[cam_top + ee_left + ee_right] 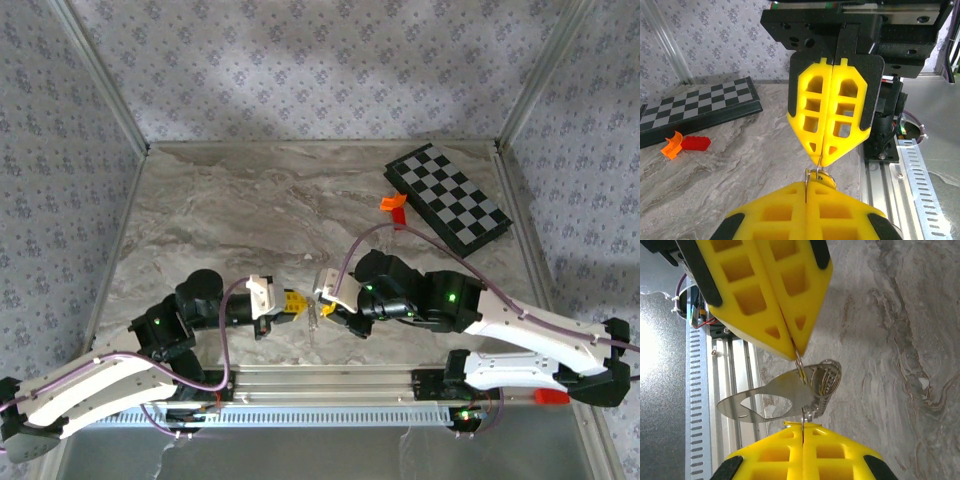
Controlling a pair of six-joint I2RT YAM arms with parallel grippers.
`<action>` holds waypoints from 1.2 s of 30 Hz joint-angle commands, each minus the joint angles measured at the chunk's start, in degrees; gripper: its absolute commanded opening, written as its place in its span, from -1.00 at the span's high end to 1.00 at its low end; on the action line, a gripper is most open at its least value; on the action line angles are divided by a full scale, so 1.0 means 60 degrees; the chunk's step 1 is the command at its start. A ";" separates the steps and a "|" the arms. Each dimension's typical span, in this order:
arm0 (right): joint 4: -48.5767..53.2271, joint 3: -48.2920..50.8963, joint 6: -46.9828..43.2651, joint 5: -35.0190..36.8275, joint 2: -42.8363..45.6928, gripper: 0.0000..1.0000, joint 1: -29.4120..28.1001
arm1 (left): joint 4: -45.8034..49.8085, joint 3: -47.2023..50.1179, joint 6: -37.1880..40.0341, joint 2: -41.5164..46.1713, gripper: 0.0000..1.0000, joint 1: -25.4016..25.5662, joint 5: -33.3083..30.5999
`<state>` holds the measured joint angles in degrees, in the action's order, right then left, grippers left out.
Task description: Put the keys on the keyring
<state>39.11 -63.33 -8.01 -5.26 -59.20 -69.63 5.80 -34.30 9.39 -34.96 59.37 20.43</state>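
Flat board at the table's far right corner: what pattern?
Black-and-white checks; the flat chessboard shows best in the top external view.

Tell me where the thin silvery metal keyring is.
Top view, bottom centre: the keyring is pinched between the yellow left pincer and right pincer, above the marble table.

Lab test booth, patterned wall panels [300,60], aluminium frame [100,70], marble tabletop [250,220]

marbled table [250,220]: chessboard [448,196], orange block [393,202], red block [400,217] far right.
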 commanded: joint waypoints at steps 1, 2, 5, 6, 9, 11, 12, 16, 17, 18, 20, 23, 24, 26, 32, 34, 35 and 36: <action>-0.0288 -0.0153 -0.0202 0.0142 -0.0006 1.00 -0.0106 | -0.0572 -0.0068 -0.0087 0.0015 1.00 0.0028 0.0317; -0.0337 -0.0152 -0.0203 0.0169 -0.0006 1.00 -0.0112 | -0.0556 -0.0075 -0.0099 0.0019 1.00 0.0036 0.0318; -0.0371 -0.0168 -0.0203 0.0189 -0.0006 1.00 -0.0129 | -0.0553 -0.0071 -0.0098 0.0030 1.00 0.0036 0.0331; -0.0393 -0.0176 -0.0203 0.0201 -0.0006 1.00 -0.0129 | -0.0557 -0.0069 -0.0100 0.0026 1.00 0.0033 0.0335; -0.0430 -0.0168 -0.0203 0.0202 -0.0043 1.00 -0.0144 | -0.0557 -0.0080 -0.0100 -0.0001 1.00 0.0036 0.0359; -0.0454 -0.0162 -0.0188 0.0216 -0.0064 1.00 -0.0144 | -0.0557 -0.0096 -0.0100 -0.0017 1.00 0.0041 0.0375; -0.0454 -0.0180 -0.0188 0.0239 -0.0079 1.00 -0.0144 | -0.0553 -0.0086 -0.0091 -0.0018 1.00 0.0035 0.0389; -0.0511 -0.0175 -0.0203 0.0258 -0.0098 1.00 -0.0143 | -0.0549 -0.0087 -0.0100 -0.0033 1.00 0.0036 0.0387; -0.0513 -0.0176 -0.0199 0.0261 -0.0095 1.00 -0.0140 | -0.0557 -0.0098 -0.0092 -0.0042 1.00 0.0036 0.0388; -0.0520 -0.0173 -0.0203 0.0253 -0.0105 1.00 -0.0144 | -0.0557 -0.0083 -0.0100 -0.0047 1.00 0.0036 0.0382; -0.0576 -0.0156 -0.0203 0.0247 -0.0101 1.00 -0.0144 | -0.0553 -0.0091 -0.0100 -0.0064 1.00 0.0028 0.0371; -0.0683 -0.0138 -0.0190 0.0188 -0.0120 1.00 -0.0158 | -0.0557 -0.0092 -0.0081 -0.0109 1.00 0.0036 0.0368; -0.0689 -0.0149 -0.0197 0.0170 -0.0124 1.00 -0.0158 | -0.0546 -0.0097 -0.0077 -0.0104 1.00 0.0036 0.0361; -0.0703 -0.0153 -0.0203 0.0147 -0.0138 1.00 -0.0158 | -0.0542 -0.0113 -0.0070 -0.0106 1.00 0.0036 0.0347; -0.0470 -0.0131 -0.0149 0.0240 -0.0124 1.00 -0.0174 | -0.0550 -0.0036 -0.0041 0.0132 1.00 0.0023 0.0020; -0.0403 -0.0112 -0.0116 0.0312 -0.0067 1.00 -0.0186 | -0.0542 0.0014 -0.0019 0.0270 1.00 0.0036 -0.0154; -0.0349 -0.0109 -0.0106 0.0359 -0.0053 1.00 -0.0187 | -0.0517 0.0005 0.0001 0.0324 1.00 0.0036 -0.0208; -0.0302 -0.0108 -0.0100 0.0391 -0.0050 1.00 -0.0188 | -0.0499 0.0006 0.0006 0.0358 1.00 0.0029 -0.0218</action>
<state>35.62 -63.33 -8.45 -4.10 -59.94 -70.28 5.76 -34.11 9.41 -34.13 59.37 20.34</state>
